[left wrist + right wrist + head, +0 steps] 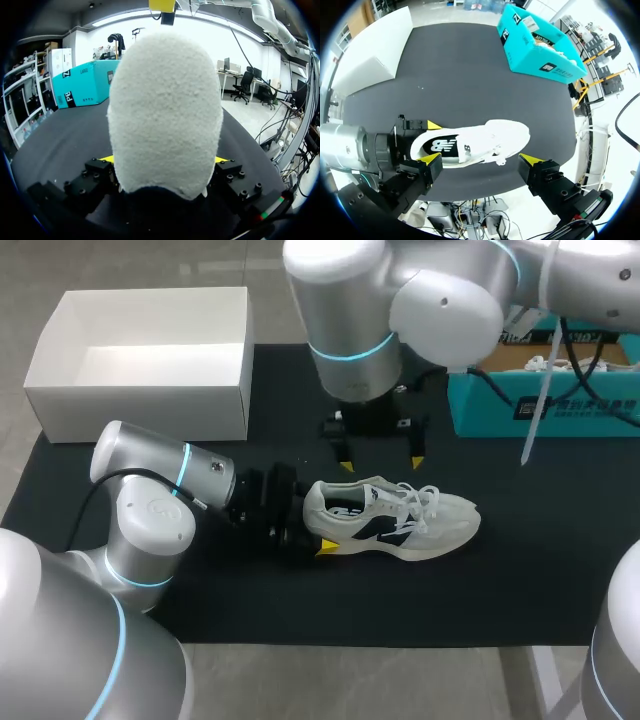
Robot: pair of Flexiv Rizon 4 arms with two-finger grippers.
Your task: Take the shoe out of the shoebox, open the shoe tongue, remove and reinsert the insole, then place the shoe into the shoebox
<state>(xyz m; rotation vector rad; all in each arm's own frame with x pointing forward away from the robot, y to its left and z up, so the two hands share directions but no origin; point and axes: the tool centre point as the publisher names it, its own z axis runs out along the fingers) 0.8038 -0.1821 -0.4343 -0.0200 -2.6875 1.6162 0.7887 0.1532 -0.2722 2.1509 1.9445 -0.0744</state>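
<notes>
**A:** White shoe is out on the black mat, toe pointing to 3 o'clock. The left gripper has its yellow tips clamped on either side of the heel. The right gripper hangs at the shoe's 12 o'clock with its fingers spread wide and nothing in them. What worries you here?

**B:** Mostly that heel hold. It's the only thing pinning the shoe, so I'd guess a hard tug on the tongue or laces could make the shoe twist or slide out. The laces are loose too, so a tip could snag one instead of the tongue. I can't tell whether the shoe sits flat on its sole.

**A:** Boxes?

**B:** The white shoebox at 10 o'clock from the shoe is open, and I can't see anything inside. The teal box at 2 o'clock holds something whitish, can't tell what.
</notes>
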